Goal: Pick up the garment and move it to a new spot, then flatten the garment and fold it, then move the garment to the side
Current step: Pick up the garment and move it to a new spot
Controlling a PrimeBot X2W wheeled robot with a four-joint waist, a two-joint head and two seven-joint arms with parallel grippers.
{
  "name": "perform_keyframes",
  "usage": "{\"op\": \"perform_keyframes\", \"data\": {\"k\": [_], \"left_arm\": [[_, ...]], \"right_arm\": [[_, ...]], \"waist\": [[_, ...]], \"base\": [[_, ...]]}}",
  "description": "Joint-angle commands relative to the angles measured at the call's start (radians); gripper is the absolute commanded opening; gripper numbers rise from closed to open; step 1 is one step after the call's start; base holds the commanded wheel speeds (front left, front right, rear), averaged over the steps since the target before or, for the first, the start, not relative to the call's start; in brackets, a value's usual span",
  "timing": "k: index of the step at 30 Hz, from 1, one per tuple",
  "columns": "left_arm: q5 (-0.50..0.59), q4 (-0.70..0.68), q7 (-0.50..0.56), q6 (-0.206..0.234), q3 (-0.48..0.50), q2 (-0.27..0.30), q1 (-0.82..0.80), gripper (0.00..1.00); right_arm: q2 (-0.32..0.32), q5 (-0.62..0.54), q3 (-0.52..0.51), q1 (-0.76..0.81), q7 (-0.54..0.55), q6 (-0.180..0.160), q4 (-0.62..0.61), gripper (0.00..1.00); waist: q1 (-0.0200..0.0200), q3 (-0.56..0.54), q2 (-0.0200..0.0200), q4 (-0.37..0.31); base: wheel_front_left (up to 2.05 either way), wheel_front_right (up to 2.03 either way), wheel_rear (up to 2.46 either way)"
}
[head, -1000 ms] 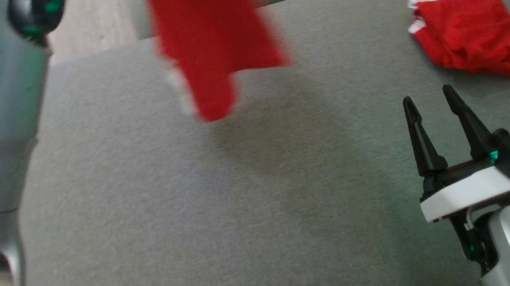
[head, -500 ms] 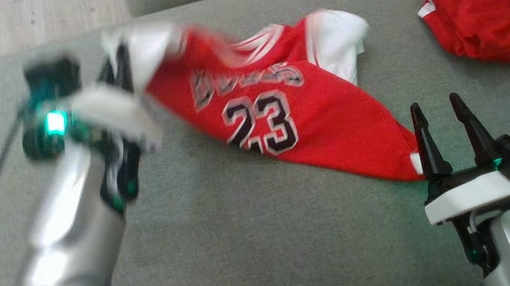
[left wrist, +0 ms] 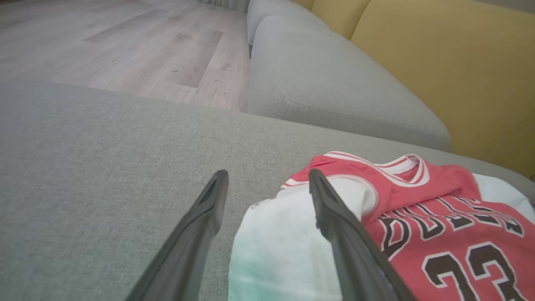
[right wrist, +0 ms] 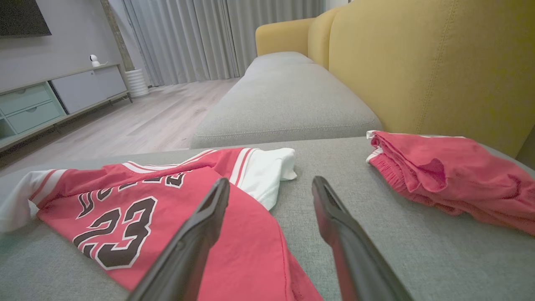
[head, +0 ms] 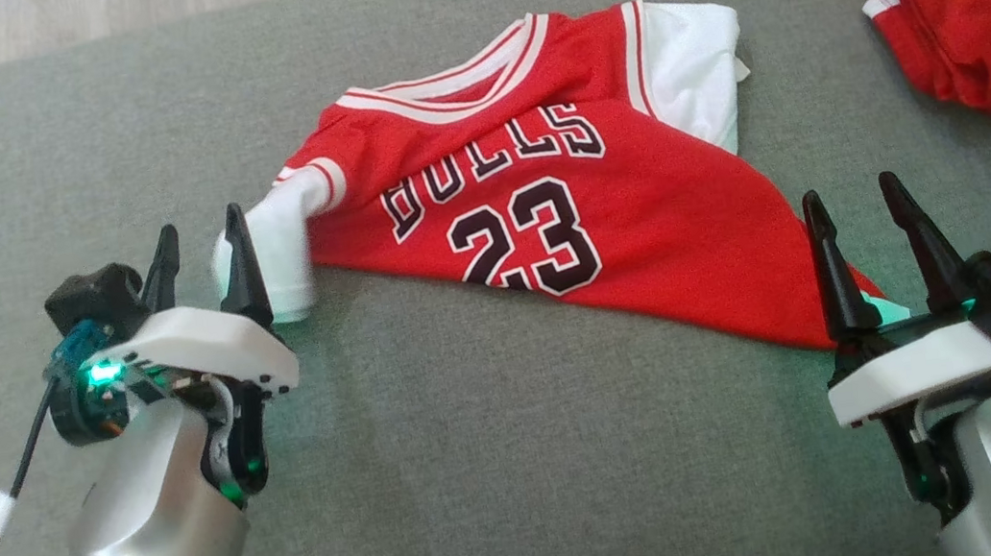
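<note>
Grey sofa cushion (head: 522,468) carries everything; no container is involved, and both garments lie straight on the fabric. The jersey (head: 543,203) sits face up around the middle, slanting toward the near right, with its hem uneven, so it looks laid out but not yet flattened. Red shorts (head: 984,25) lie bunched at the far right corner. The left gripper (head: 199,221) is spread and empty, with the white sleeve (head: 278,250) just past its inner finger. The right gripper (head: 847,188), also spread and empty, hovers at the hem corner. With one at each end, they seem placed for pulling the cloth flat.
</note>
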Motion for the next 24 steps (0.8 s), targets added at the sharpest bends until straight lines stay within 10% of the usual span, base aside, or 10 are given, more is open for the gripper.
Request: {"op": "perform_keyframes", "data": {"k": [1,11,24], "left_arm": [[-0.005,-0.024,-0.029,-0.013,0.033,0.022,-0.027,1.00],[0.024,-0.090,-0.103,-0.055,0.009,0.042,0.074,1.00],[0.093,-0.377,-0.129,0.068,0.046,0.086,0.432,1.00]], "right_arm": [[0.000,-0.008,0.023,-0.035,-0.014,-0.001,-0.026,1.00],[0.000,-0.022,-0.011,0.012,-0.008,-0.001,-0.015,1.00],[0.000,-0.013,0.013,0.140,0.007,-0.001,-0.050,1.00]], "waist": [[-0.0001,-0.013,-0.0001,0.008],[-0.0001,-0.135,-0.0001,0.064],[-0.0001,-0.229,-0.0001,0.113]], "base": [[0.00,0.00,0.00],[0.00,0.00,0.00],[0.00,0.00,0.00]]}}
